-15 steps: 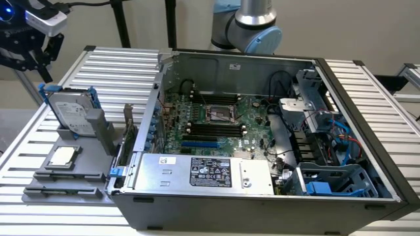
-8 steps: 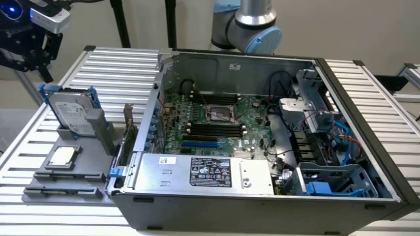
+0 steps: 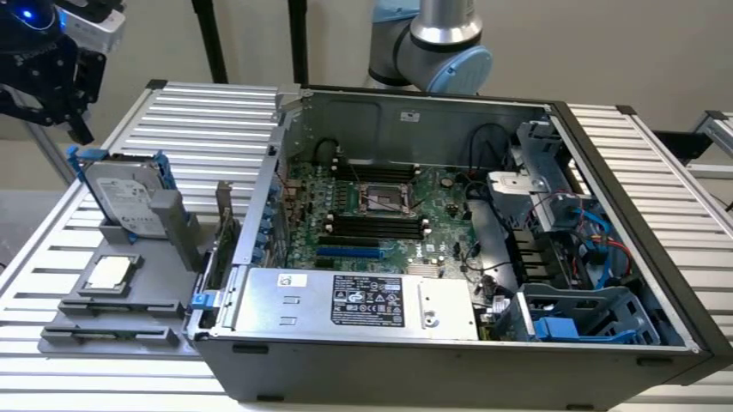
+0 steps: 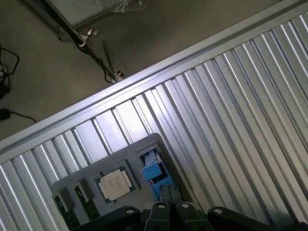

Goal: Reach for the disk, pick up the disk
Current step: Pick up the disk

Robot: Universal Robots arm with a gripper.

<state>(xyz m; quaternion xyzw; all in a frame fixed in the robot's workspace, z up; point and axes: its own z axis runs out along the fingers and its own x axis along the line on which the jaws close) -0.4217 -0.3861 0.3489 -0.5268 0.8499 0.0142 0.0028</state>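
Note:
The disk (image 3: 124, 199) is a silver-grey drive with a white label and blue rails. It stands upright on edge in a grey holder (image 3: 172, 225) at the exterior view's left, beside the open computer case. My gripper (image 3: 71, 120) hangs above the disk and slightly toward the exterior view's left, clear of it. In the wrist view the disk's blue rail (image 4: 153, 171) shows edge-on just beyond my gripper (image 4: 171, 208). The black fingertips (image 4: 160, 207) are pressed together and hold nothing.
A small square silver chip (image 3: 112, 273) lies in the grey tray (image 3: 69, 333) in front of the disk. The open computer case (image 3: 641, 257) with a silver power supply box (image 3: 355, 300) stands close on the disk's right. The slatted aluminium table (image 3: 195, 112) lies around them.

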